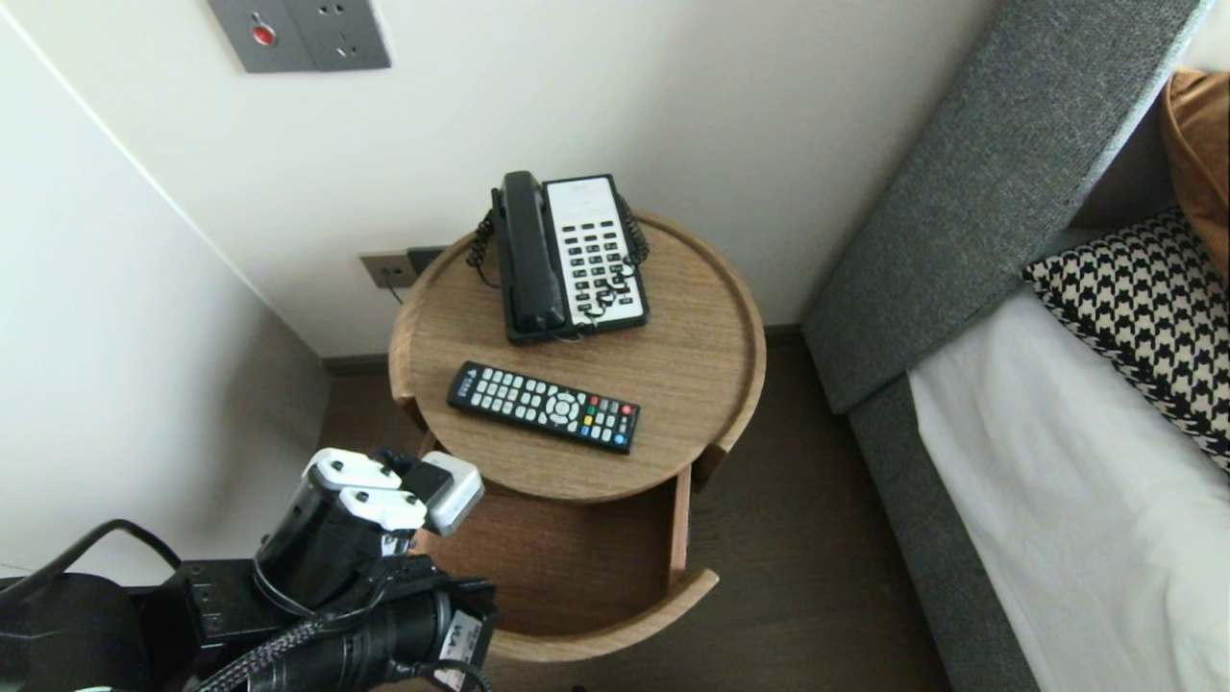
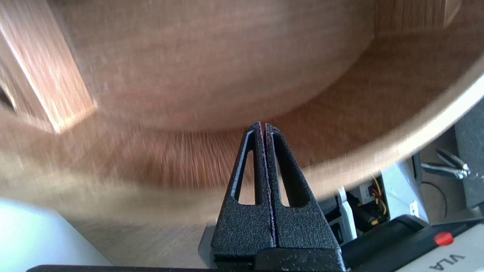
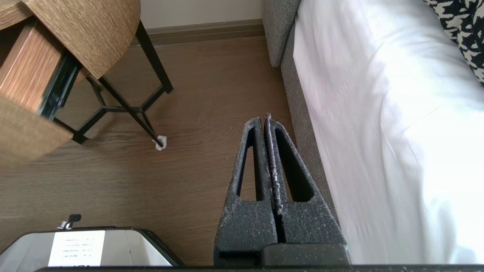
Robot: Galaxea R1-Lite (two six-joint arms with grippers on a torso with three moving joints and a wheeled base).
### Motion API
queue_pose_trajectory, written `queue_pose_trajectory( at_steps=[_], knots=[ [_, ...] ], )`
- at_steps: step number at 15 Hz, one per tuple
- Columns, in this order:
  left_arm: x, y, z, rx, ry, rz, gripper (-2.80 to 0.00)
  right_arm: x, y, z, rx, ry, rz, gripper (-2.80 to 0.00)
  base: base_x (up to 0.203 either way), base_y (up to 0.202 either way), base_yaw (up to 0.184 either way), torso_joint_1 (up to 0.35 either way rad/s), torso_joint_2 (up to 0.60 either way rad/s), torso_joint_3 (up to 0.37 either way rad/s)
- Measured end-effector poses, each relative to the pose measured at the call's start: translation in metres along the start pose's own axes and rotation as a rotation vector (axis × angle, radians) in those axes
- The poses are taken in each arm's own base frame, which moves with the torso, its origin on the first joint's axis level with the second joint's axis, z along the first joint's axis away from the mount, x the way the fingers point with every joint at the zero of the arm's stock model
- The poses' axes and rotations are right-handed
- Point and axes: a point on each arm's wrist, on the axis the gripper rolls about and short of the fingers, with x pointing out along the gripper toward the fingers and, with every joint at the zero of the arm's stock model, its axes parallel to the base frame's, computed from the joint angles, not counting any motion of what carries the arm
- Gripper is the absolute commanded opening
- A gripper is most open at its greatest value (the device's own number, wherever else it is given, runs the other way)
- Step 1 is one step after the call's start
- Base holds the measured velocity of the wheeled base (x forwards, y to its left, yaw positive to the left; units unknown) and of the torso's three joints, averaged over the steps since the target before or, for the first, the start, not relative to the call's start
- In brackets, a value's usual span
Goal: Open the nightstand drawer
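Note:
A round wooden bedside table (image 1: 711,384) carries a black remote control (image 1: 544,406) near its front and a black-and-white desk phone (image 1: 572,255) at the back. Below the top, its drawer (image 1: 673,588) stands pulled out and looks empty. My left arm (image 1: 336,538) reaches in from the lower left, its wrist at the drawer's left side. The left gripper (image 2: 263,124) is shut with nothing in it, its tips over the drawer floor (image 2: 159,166) and below the table top. My right gripper (image 3: 264,120) is shut and empty, hanging over the floor beside the bed.
A grey upholstered bed frame (image 1: 961,221) with a white sheet (image 1: 1076,500) and a houndstooth pillow (image 1: 1143,308) fills the right. Walls close in on the left and behind, with sockets (image 1: 389,269). Black table legs (image 3: 147,94) stand on the wooden floor (image 3: 189,170).

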Motion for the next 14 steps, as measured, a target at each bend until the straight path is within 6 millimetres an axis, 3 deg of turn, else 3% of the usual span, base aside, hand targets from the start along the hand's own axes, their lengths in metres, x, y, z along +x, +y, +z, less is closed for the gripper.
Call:
queue_pose_trajectory(
  at_steps=[8, 14],
  knots=[
    [-0.01, 0.005, -0.033, 0.023, 0.07, 0.013, -2.8, 0.0, 0.0, 0.0, 0.0, 0.0, 0.0, -2.8, 0.0, 0.0, 0.0, 0.0, 0.0, 0.0],
    [-0.018, 0.006, -0.044, 0.035, 0.084, 0.001, -2.8, 0.0, 0.0, 0.0, 0.0, 0.0, 0.0, -2.8, 0.0, 0.0, 0.0, 0.0, 0.0, 0.0]
  ],
)
